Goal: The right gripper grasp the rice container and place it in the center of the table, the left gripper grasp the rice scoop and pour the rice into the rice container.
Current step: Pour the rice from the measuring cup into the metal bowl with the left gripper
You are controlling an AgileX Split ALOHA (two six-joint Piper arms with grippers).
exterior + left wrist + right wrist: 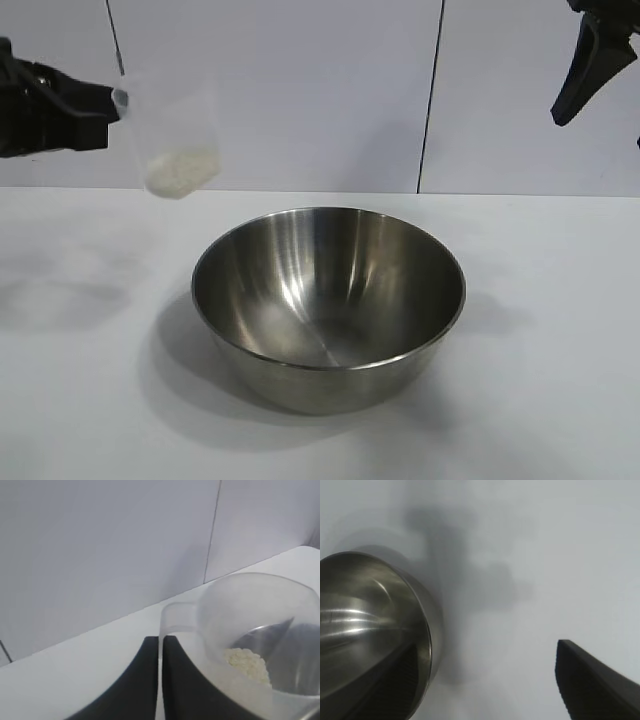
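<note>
Your left gripper holds the rice scoop aloft by its little side handle, fingers pinched tight on the tab; the cup hangs above the table and to the left of the rice container, tipped slightly, with the rice heaped in its lower corner. The bowl sits near the middle of the tabletop, upright and, as far as the exterior view shows, with no grains in it yet; your right gripper hangs high at the far right, jaws spread and gripping nothing, well clear of the steel rim.

Judge the scoop as feather-light, thin and a touch flexible; the handle is the only sensible hold, since squeezing the clear wall could buckle it or block the pour; smooth plastic on a narrow tab may swivel as you roll the wrist, so tip slowly. The grains are loose and will run all at once past a certain angle; bring the lip over the bowl's mouth first. The bowl looks stiff, slick and fairly light; a knock on its rim could skid it.
</note>
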